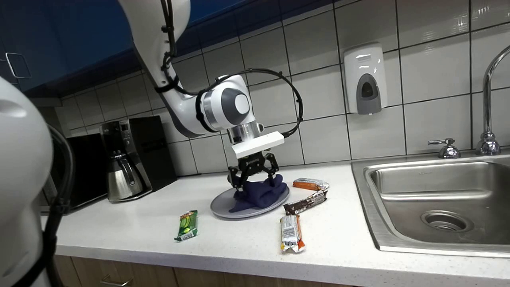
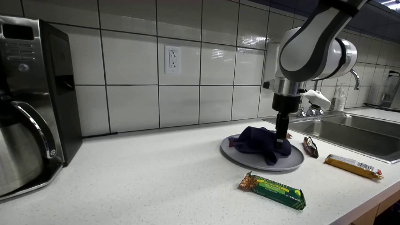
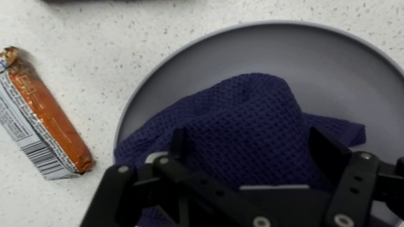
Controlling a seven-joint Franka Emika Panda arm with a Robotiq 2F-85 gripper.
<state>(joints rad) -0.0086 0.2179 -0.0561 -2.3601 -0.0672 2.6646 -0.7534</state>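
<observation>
1. Pincer [image 3: 251,143]: spread wide, nothing clamped. Fingers straddle the raised fold of a navy waffle-weave cloth [image 3: 252,110], tips down at the fabric.
2. Cloth: bunched in a heap on the grey plate [image 3: 341,72], one corner lying out toward the rim.
3. Step in hand, my reading: work at the cloth, pincer set about it. Taking hold or letting go, cannot tell.
4. Next move, judged: a grip calls for closing squarely on the fold, tips clear of the plate; a withdrawal calls for a straight lift, no snagged weave.
5. Around the plate, on the table [image 1: 139,227]: brown wrapped bar [image 1: 306,202], rear orange-and-silver bar [image 1: 310,184], front orange-and-silver bar [image 1: 291,233], green Nature Valley bar [image 2: 278,191].
6. Farther out: steel sink [image 1: 376,217]; coffee maker [image 1: 127,155] well apart, opposite side.
</observation>
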